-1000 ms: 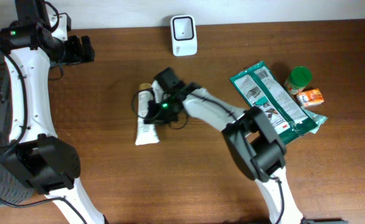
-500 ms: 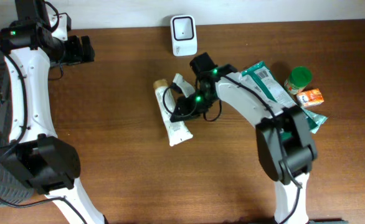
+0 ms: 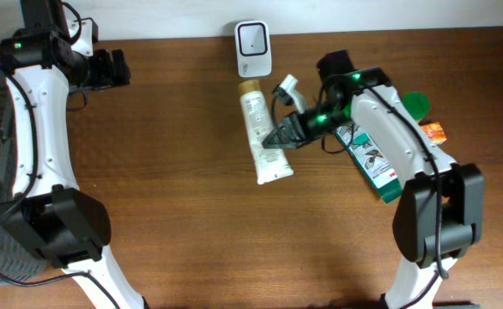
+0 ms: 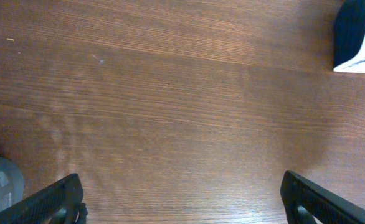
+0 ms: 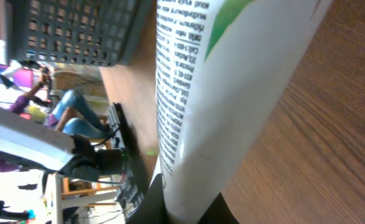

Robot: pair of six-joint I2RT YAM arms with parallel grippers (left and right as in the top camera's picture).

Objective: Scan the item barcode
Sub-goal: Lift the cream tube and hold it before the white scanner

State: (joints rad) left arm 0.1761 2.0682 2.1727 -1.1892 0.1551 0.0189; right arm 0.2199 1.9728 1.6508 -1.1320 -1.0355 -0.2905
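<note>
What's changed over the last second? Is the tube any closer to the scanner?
Yes. The right gripper, shut on the white tube, carried it rightward and toward the back of the table; its cap end is now close in front of the scanner. The left gripper stayed open at the far left, and the scanner hasn't moved.

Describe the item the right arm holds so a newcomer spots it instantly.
Held above the brown wooden table, just below the white scanner at the far edge, is a long white plastic tube with a tan cap. It alone is held by the right gripper.
</note>
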